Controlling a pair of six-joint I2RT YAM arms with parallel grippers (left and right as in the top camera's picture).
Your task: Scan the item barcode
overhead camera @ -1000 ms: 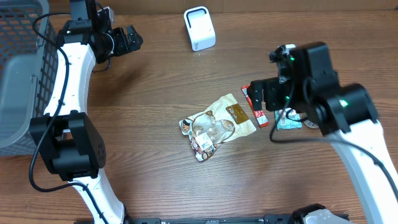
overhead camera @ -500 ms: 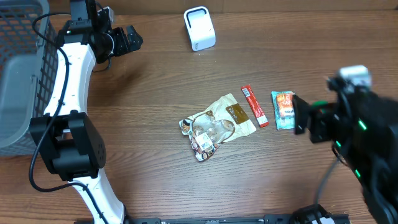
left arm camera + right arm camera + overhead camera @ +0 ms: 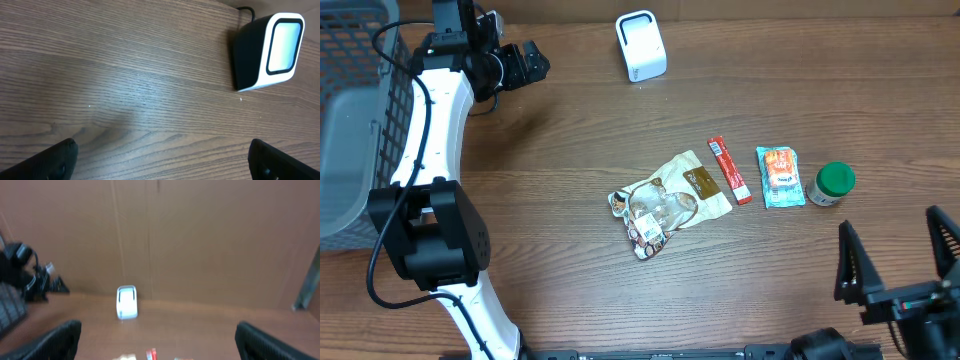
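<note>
A white barcode scanner (image 3: 641, 46) stands at the back of the table; it also shows in the left wrist view (image 3: 270, 50) and, blurred, in the right wrist view (image 3: 127, 302). Mid-table lie a crumpled snack bag (image 3: 670, 203), a red stick packet (image 3: 728, 169), a teal and orange packet (image 3: 780, 176) and a green-lidded jar (image 3: 833, 183). My left gripper (image 3: 535, 62) hangs open over bare wood left of the scanner, holding nothing (image 3: 162, 157). At the table's near right edge my right gripper (image 3: 897, 262) stands open and empty (image 3: 160, 337), lifted and facing the scanner.
A grey mesh basket (image 3: 350, 120) sits at the far left beside the left arm. A brown wall rises behind the table in the right wrist view.
My right arm has swung away from above the packets to the near right edge, uncovering the teal packet and the jar. The left arm has stayed still.
</note>
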